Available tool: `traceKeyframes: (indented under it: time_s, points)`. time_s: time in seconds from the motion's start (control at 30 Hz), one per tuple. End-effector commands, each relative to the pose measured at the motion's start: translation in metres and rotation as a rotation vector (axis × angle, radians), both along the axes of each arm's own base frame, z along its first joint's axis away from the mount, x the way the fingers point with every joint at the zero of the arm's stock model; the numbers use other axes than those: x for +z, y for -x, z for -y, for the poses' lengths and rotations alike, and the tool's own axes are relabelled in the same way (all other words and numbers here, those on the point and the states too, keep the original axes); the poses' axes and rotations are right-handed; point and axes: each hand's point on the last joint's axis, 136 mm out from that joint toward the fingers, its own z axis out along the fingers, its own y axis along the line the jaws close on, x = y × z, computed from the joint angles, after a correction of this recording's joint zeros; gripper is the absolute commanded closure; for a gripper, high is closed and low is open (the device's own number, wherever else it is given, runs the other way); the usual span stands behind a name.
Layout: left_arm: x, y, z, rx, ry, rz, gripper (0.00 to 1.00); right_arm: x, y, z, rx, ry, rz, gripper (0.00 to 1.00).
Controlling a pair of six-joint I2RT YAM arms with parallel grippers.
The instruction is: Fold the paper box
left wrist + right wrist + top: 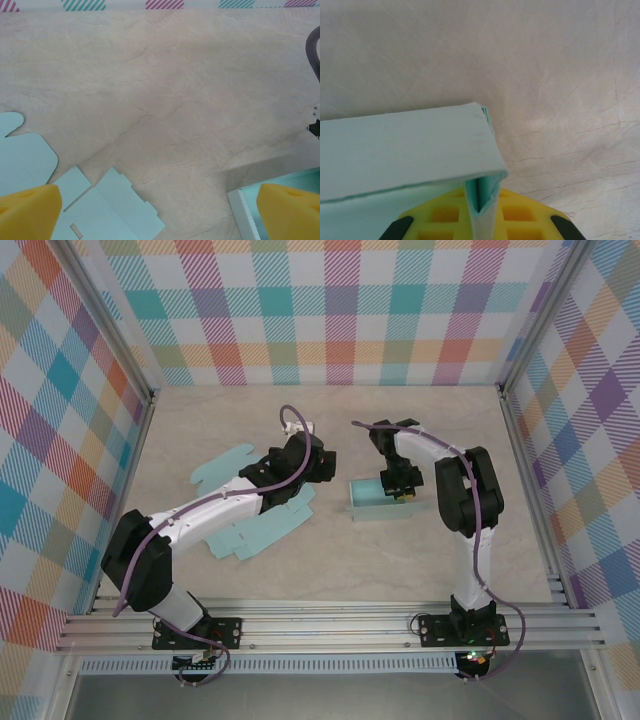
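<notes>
Two light-blue pieces of card lie on the pale marbled table [400,580]. The paper box [375,502], already stood up into a shallow open tray, sits right of centre. A flat sheet [250,530] of the same card, cut with tabs and slots, lies left of centre.

The right gripper [400,490] comes down on the tray's right end. In the right wrist view its claw [480,220] is pinched narrow on one upright wall of the paper box [405,145], the thin card edge caught between the yellow pads [445,215] (a doubled wall, by the look of the corner).

The left gripper [305,485] hangs between sheet and tray, its arm stretched across the flat sheet and hiding the middle of it from above. Its claw [159,212] stands wide with nothing in it. One yellow pad [30,212] is over the flat sheet [107,210], and the other is over a corner of the paper box [295,179].

Bright plaid walls [340,310] close in three sides. An aluminium rail [330,625] carries both bases at the near edge. Purple cables [290,420] loop along the arms.
</notes>
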Motion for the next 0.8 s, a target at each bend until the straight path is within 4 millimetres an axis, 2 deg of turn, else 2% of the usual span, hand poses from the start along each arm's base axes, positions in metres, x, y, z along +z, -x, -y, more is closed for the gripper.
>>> traceKeyframes:
  time_s: [0.0,0.3,0.77]
  points:
    - [0.006,0.003,-0.009,0.022,0.011,0.01,0.0,-0.02,-0.013,-0.001,0.026,0.032,0.021,1.0]
    - [0.007,0.005,-0.016,0.037,-0.004,0.012,0.0,-0.027,-0.021,-0.004,0.05,0.048,0.013,1.0]
    - [0.011,0.0,-0.024,0.062,-0.022,0.023,0.0,-0.029,-0.033,-0.01,0.093,0.059,0.014,1.0]
